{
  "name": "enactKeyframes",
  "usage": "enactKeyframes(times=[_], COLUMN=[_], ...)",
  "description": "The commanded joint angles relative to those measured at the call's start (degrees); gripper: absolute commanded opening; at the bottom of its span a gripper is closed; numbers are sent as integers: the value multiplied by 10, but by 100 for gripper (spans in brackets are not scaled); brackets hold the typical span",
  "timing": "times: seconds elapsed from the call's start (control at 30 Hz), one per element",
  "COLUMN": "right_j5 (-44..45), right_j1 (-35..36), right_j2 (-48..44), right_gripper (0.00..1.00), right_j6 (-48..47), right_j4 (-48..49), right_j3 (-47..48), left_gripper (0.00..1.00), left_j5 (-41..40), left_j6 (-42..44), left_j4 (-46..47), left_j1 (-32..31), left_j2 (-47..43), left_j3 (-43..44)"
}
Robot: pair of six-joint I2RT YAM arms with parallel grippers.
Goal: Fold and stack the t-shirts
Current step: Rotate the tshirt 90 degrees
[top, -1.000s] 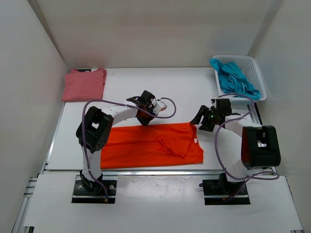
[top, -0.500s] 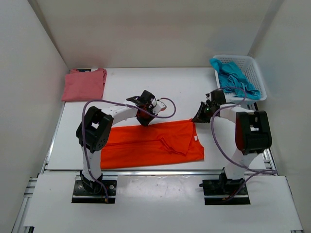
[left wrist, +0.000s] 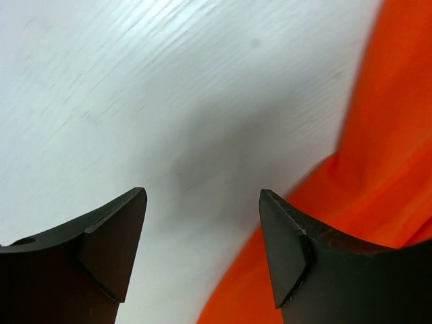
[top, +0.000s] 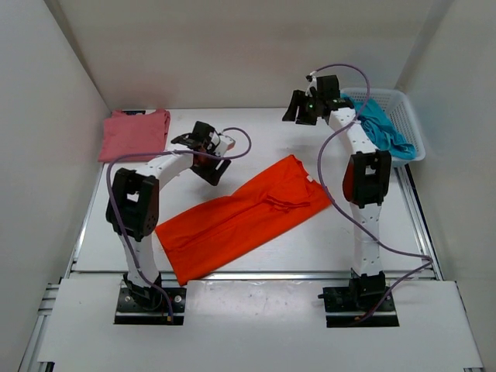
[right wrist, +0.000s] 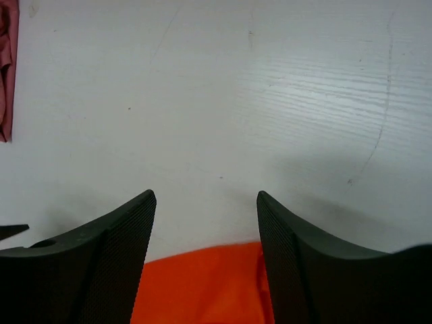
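Note:
The orange t-shirt [top: 248, 213] lies folded into a long band, slanting from the front left to the middle right of the table. The pink t-shirt [top: 136, 133] lies folded at the back left. The teal t-shirt [top: 381, 125] is bunched in the white basket [top: 409, 116]. My left gripper [top: 211, 172] hovers open just behind the orange band. In the left wrist view bare table shows between my left gripper's [left wrist: 201, 196] fingers, with orange cloth [left wrist: 378, 155] to the right. My right gripper [top: 293, 110] is raised at the back, open and empty, and in the right wrist view my right gripper [right wrist: 206, 197] sits above the orange shirt's edge [right wrist: 202, 283].
The table [top: 256, 132] is white, with walls on three sides. A strip of the pink shirt [right wrist: 5, 74] shows at the left edge of the right wrist view. The basket stands at the back right corner beside the right arm.
The orange shirt swung from lying along the front to a diagonal. The left gripper let go and opened. The left moved back and left, and the right rose far toward the back.

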Motion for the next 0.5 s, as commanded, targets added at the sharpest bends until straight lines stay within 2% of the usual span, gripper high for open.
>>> enactKeyframes(times=[0.0,0.07,0.17,0.27,0.33,0.47], right_j5=[38,45,68,83,94,126], right_j1=[-7,-18,-26,-35,-36,-60], right_j2=[-82,-142,-291,-392,-473,-543], right_gripper=[66,64,62,62,63,63], right_j6=[-33,-30,-33,-22,9,93], right_j4=[-76,-73,-48,-4,26,64], right_j3=[-36,-109,-306,-449,-577,-742], left_gripper=[78,78,79,78,78,77], left_j5=[5,7,1,-9,-17,-21], left_j6=[-8,1,13,23,28,9], left_j4=[-31,-39,-46,-51,-54,-40], left_j1=[29,53,86,121,137,155], left_j2=[-64,-89,-149,-184,-202,-228], left_j3=[-4,-43,-103,-155,-182,-233])
